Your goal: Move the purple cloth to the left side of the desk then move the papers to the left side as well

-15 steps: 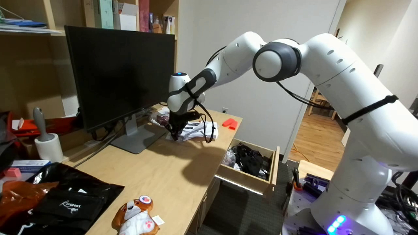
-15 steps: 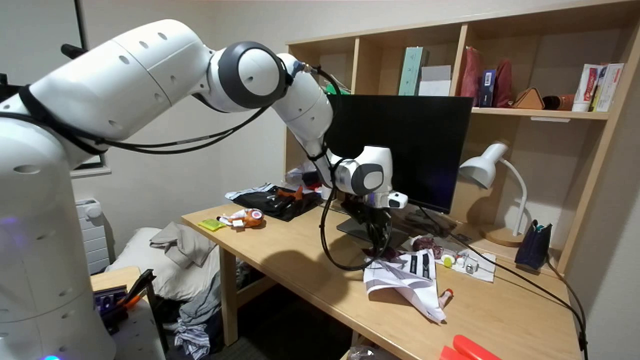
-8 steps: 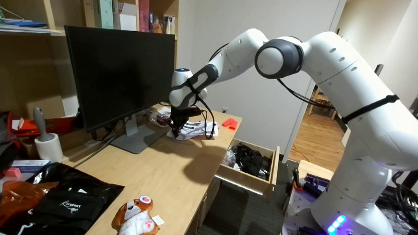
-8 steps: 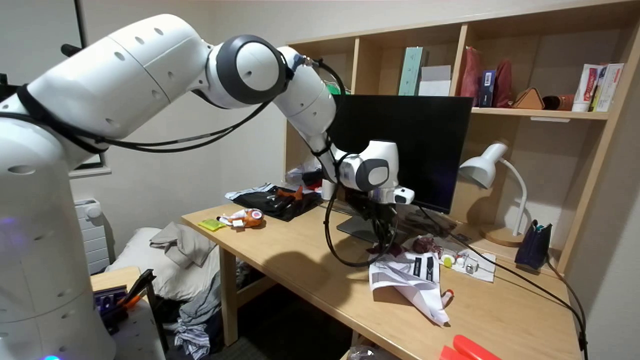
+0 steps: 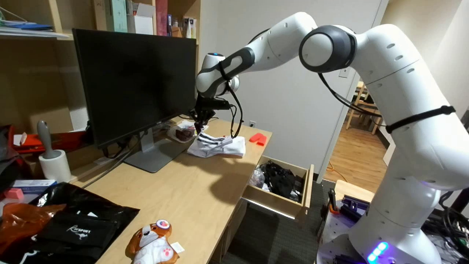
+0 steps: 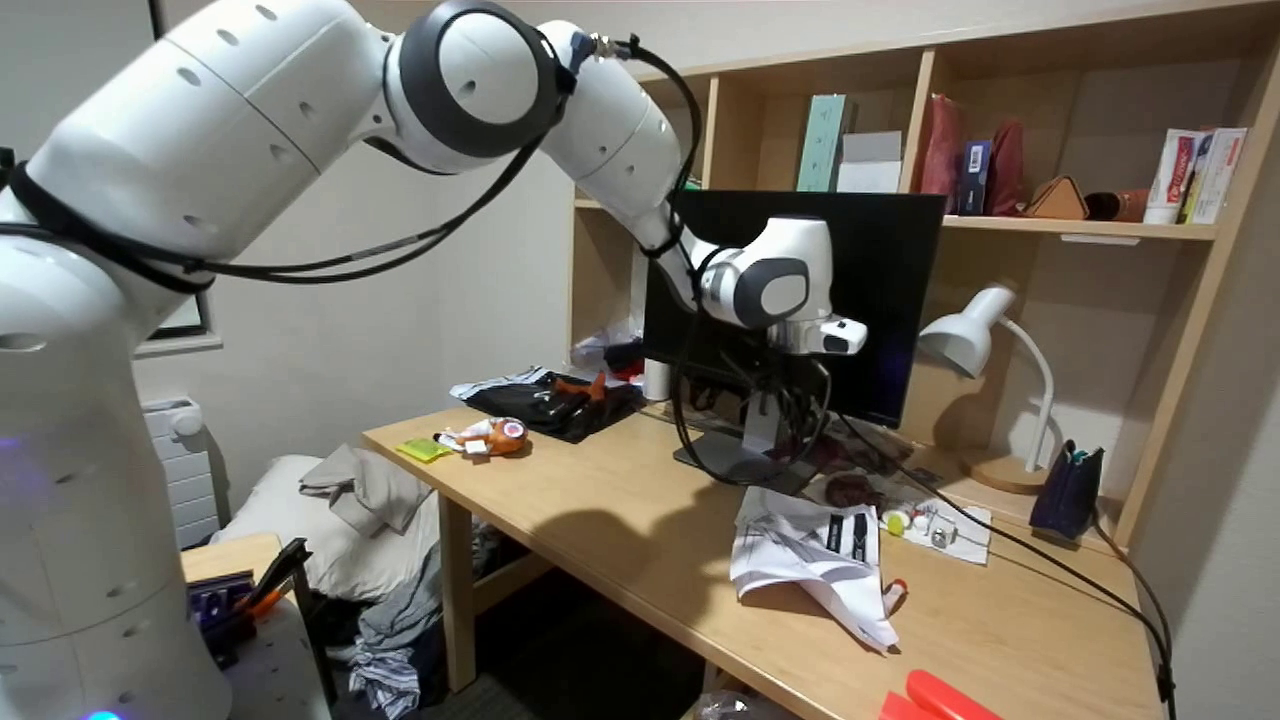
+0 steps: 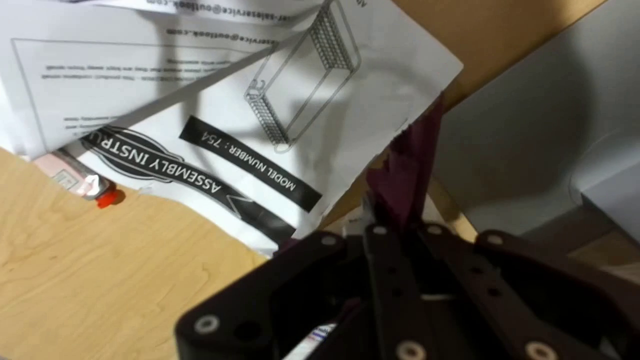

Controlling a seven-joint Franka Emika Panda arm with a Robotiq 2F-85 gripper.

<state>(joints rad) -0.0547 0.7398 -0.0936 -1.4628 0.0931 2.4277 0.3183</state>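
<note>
In the wrist view, the gripper (image 7: 397, 220) pinches the purple cloth (image 7: 405, 182), which pokes out just past twelve o'clock. Farther down, white papers (image 7: 225, 102) lie on the wooden desk (image 7: 125, 280) at the gripper's ten o'clock, with a red-capped tube (image 7: 75, 177) at their edge at nine and the grey screen foot (image 7: 530, 130) at two.

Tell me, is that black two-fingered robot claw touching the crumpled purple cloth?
Touching. The wrist view shows it plainly: the black two-fingered gripper pinches the crumpled purple cloth between its jaws, a fold sticking out beyond them.
</note>
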